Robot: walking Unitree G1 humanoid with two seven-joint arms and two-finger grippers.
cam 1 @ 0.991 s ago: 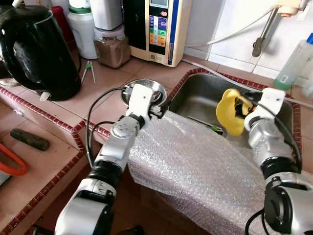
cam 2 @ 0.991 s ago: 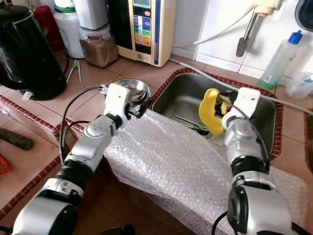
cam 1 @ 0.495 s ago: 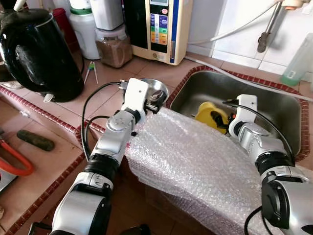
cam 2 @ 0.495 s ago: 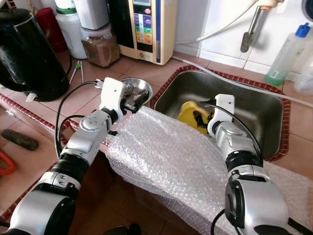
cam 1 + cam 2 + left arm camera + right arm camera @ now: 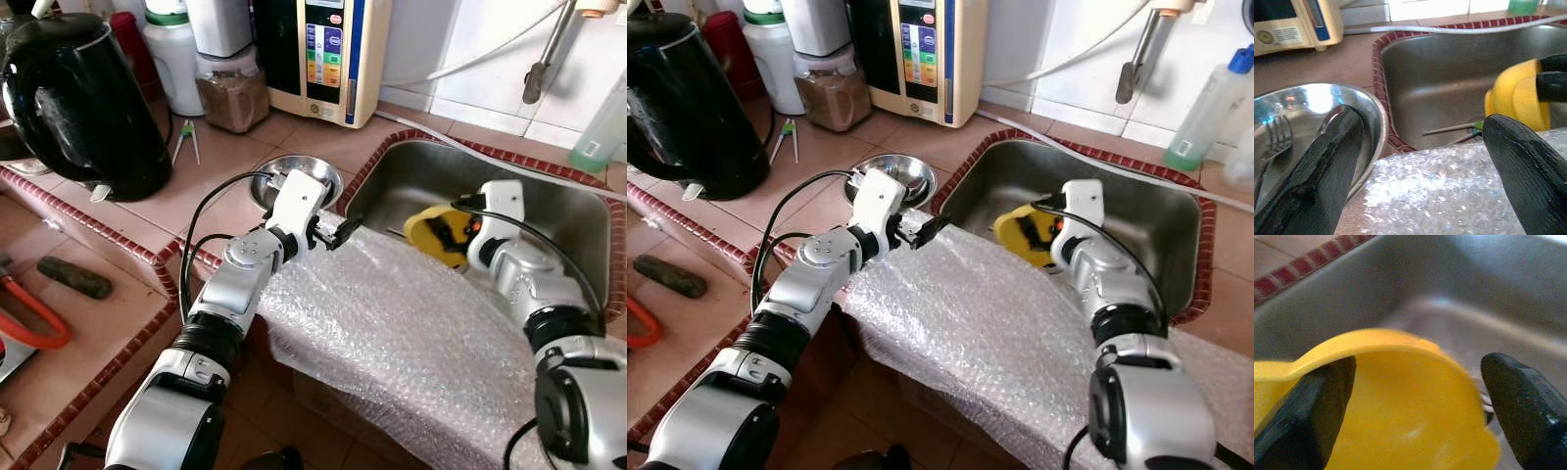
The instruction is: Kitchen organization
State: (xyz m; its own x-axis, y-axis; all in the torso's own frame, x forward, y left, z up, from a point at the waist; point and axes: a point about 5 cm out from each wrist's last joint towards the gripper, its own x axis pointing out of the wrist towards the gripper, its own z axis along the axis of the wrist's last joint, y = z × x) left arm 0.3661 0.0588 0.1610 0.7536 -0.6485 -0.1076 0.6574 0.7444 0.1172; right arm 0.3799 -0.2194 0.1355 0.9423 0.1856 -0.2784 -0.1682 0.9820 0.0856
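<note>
Landmark: steel sink (image 5: 549, 201), set in a tiled counter with a red-brick rim.

Right gripper (image 5: 443, 227) over the sink basin, near its front edge. Appears open around a yellow cup (image 5: 429, 231), rim at one finger in the right wrist view; other finger apart from the cup wall there, so cup judged not gripped. Cup tilted on its side at the sink floor.

Left gripper (image 5: 338, 233) at the sink's left front corner, fingers spread wide, holding nothing. Just beside it, on the counter left of the sink: a steel bowl (image 5: 299, 177) with a fork (image 5: 1272, 142) inside.

Bubble wrap (image 5: 411, 343) draped over the sink's front edge and hanging down the counter face.

Risks, as judgement:
- Cup slipping from between the open fingers.
- Left fingers snagging the bubble wrap and dragging the sheet off the edge.
- Left arm nudging the bowl and tipping the fork out.
</note>
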